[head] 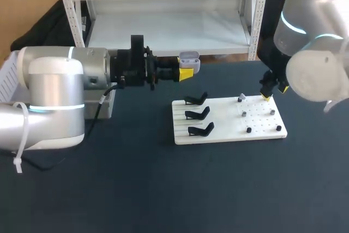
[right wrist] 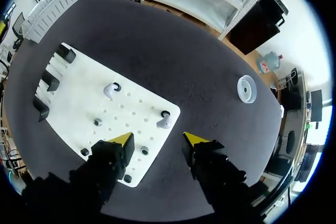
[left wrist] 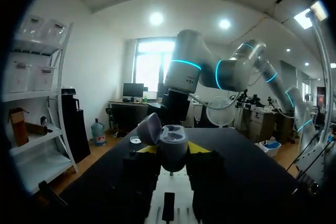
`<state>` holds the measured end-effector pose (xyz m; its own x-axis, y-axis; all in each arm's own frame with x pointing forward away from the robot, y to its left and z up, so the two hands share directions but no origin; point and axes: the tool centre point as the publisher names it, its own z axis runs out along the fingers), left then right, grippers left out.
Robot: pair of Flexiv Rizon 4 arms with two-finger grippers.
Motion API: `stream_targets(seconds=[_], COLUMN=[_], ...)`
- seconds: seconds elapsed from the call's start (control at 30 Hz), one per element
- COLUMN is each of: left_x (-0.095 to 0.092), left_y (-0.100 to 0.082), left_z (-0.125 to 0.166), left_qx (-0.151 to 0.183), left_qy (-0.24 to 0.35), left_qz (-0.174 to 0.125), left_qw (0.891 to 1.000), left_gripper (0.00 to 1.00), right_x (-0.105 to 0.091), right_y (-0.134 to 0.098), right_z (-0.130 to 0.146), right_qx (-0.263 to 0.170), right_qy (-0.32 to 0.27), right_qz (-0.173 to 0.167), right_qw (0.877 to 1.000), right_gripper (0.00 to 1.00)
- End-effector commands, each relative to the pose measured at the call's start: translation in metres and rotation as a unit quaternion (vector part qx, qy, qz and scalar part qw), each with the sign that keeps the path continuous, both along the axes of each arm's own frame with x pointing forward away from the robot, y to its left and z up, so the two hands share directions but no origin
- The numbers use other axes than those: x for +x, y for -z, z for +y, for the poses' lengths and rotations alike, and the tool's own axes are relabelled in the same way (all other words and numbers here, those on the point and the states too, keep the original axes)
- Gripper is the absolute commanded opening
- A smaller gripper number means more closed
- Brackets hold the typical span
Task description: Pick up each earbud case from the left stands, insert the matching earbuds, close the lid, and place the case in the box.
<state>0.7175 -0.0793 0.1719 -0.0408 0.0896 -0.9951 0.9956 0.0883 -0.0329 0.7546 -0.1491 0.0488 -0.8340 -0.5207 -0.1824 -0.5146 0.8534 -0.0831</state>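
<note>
My left gripper [head: 187, 69] reaches in from the left, held level above the table, and is shut on a grey earbud case [head: 189, 57]. In the left wrist view the case [left wrist: 172, 146] sits between the yellow tips with its lid [left wrist: 149, 128] swung open. Three black stands [head: 197, 114] on the white board [head: 229, 133] are empty. My right gripper [head: 267, 94] hangs over the board's far right corner. In the right wrist view it [right wrist: 159, 139] is open, with a white earbud [right wrist: 164, 123] just ahead of its tips. A second earbud [right wrist: 109, 89] sits farther along the board.
Several small dark pegs [head: 248, 130] stand on the board's right half. A white slatted box [head: 7, 78] sits at the table's left edge, behind my left arm. A small white ring [right wrist: 245, 88] lies on the dark table beyond the board.
</note>
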Motion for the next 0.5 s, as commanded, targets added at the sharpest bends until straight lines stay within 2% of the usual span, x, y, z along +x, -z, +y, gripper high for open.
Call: stream_targets(seconds=[0.03, 0.17, 0.2, 0.23, 0.5], left_x=[0.002, 0.002, 0.002, 0.002, 0.002], left_y=[0.000, 0.000, 0.000, 0.000, 0.000], left_z=[-0.001, -0.001, -0.001, -0.001, -0.001], left_qx=[0.000, 0.000, 0.000, 0.000, 0.000], left_qy=[0.001, 0.001, 0.001, 0.001, 0.001], left_qz=[0.000, 0.000, 0.000, 0.000, 0.000], left_qw=[1.000, 1.000, 1.000, 1.000, 1.000], left_gripper=[0.00, 0.00, 0.00, 0.00, 0.00], right_x=[0.003, 0.004, 0.003, 0.004, 0.007], right_y=[0.007, 0.010, 0.010, 0.012, 0.022], right_z=[0.004, 0.003, 0.003, 0.002, 0.000], right_qx=[-0.015, -0.019, -0.020, -0.020, -0.028], right_qy=[-0.001, 0.004, 0.006, 0.006, 0.012], right_qz=[0.006, 0.007, 0.007, 0.007, 0.010], right_qw=[1.000, 1.000, 1.000, 1.000, 0.999], right_gripper=[0.56, 0.55, 0.50, 0.49, 0.48])
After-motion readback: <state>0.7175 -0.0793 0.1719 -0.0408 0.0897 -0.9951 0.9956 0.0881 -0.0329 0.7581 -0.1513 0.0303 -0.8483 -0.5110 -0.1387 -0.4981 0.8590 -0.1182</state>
